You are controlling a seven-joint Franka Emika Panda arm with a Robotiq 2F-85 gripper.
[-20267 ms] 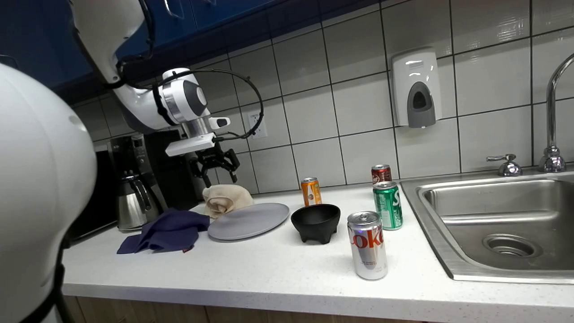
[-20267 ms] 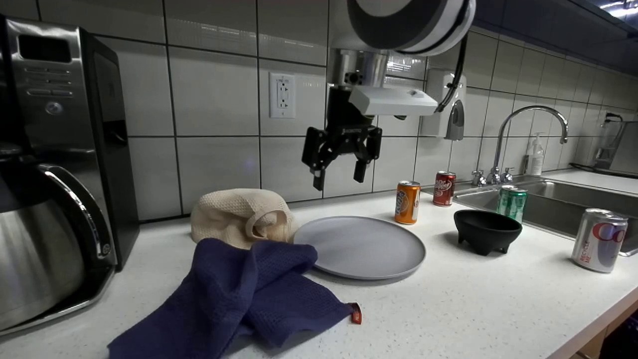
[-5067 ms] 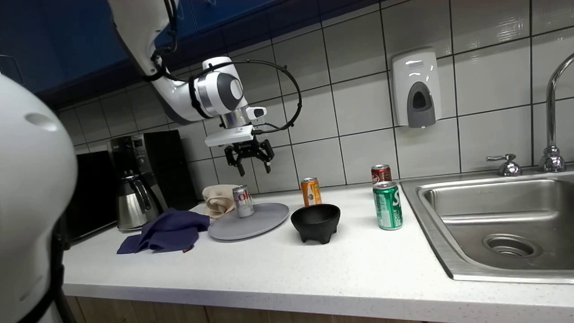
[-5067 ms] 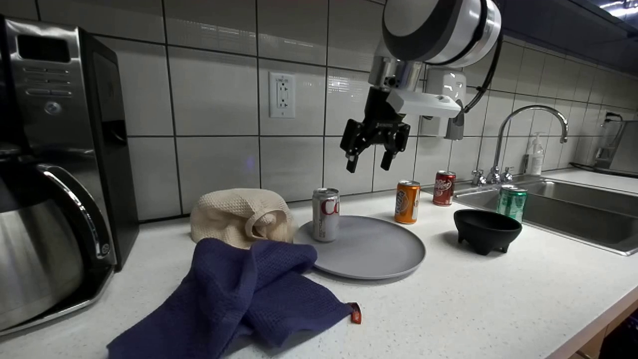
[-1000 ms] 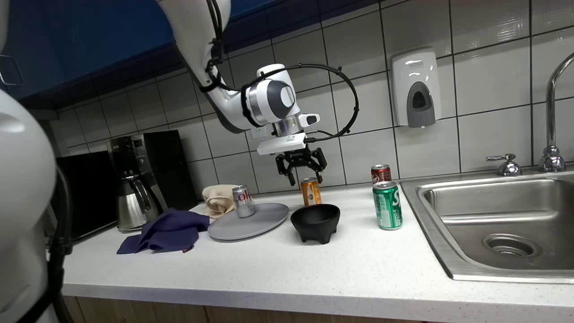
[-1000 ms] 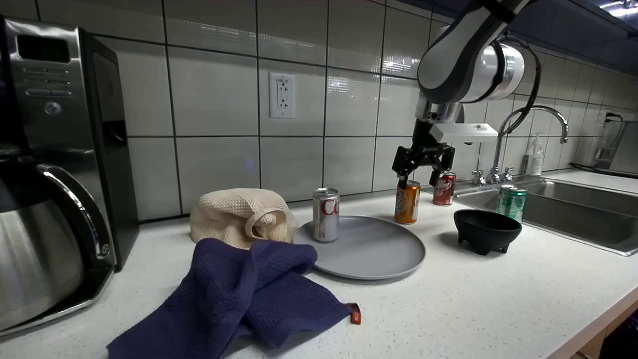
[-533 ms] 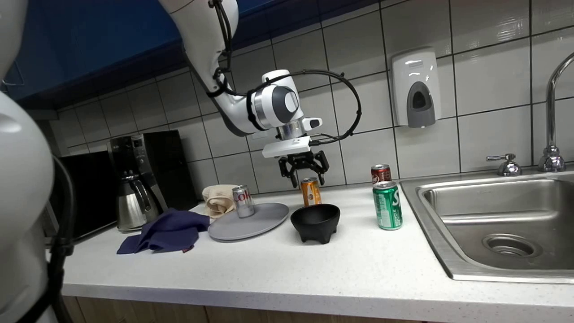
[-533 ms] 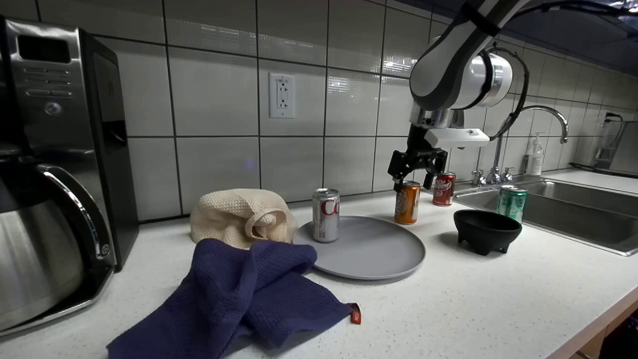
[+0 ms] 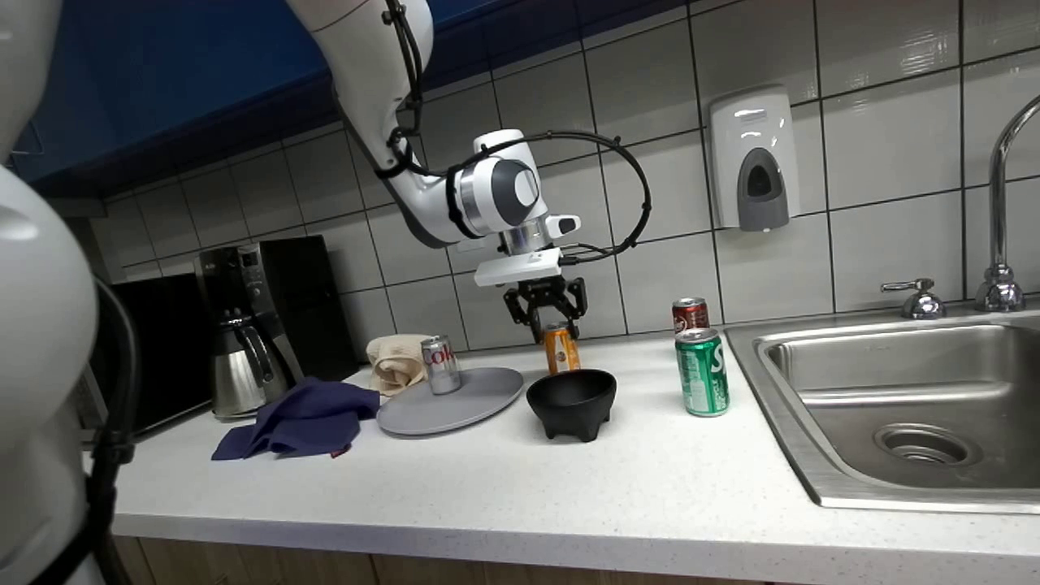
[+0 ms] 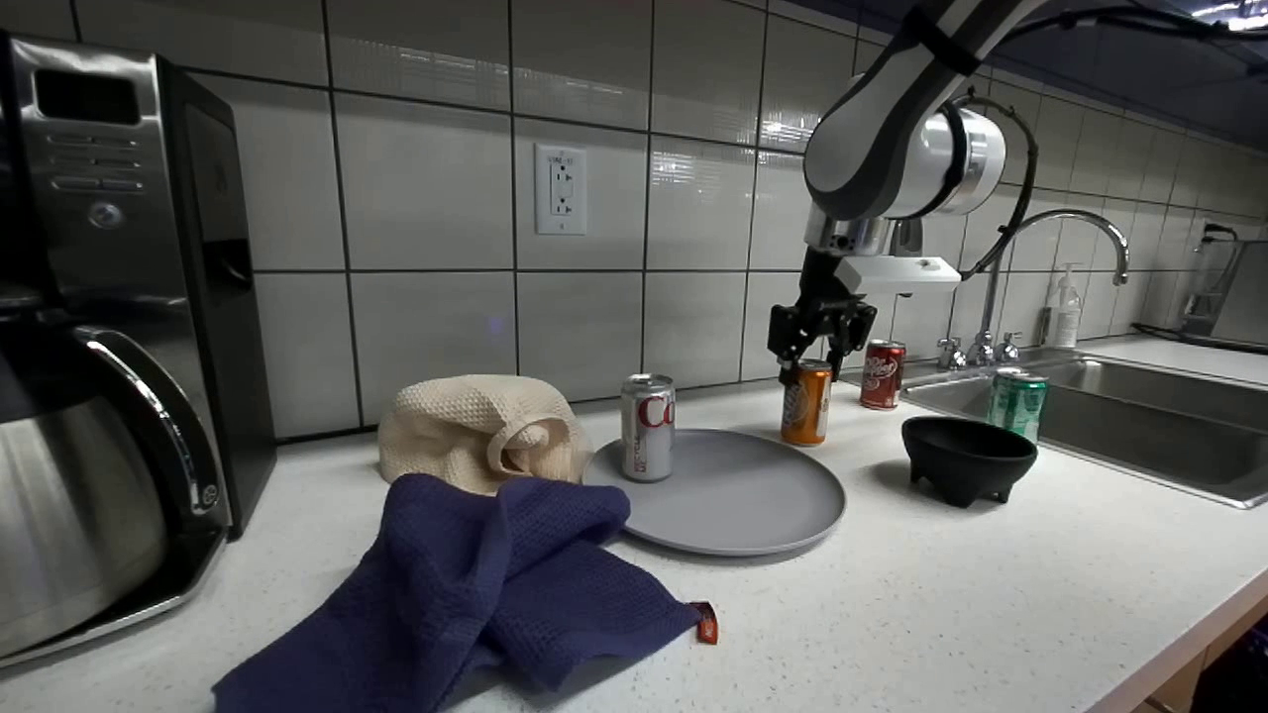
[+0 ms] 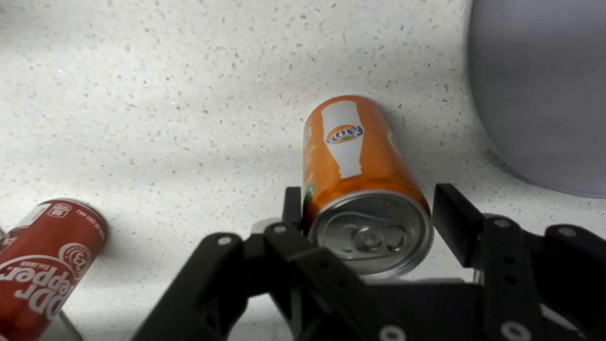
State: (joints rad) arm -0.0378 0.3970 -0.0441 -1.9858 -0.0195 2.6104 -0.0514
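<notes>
While the orange can [image 11: 352, 147] is standing upright on the worktop [image 9: 487, 487], the jaws are pointing down from above and straddling its upper end, one of the fingertips [image 11: 292, 208] on either side. The can's long axis is running roughly in line with them, so its top is sitting between. In the wrist view both tips are showing right beside the can; whether they are pinching it or standing just clear, the views are not settling. The grey plate [image 10: 753, 495], bearing a silver can [image 10: 649, 436], is lying near one side, a dark red can [image 10: 885, 376] is standing near the other, and a black bowl [image 9: 572, 406] is resting nearby.
</notes>
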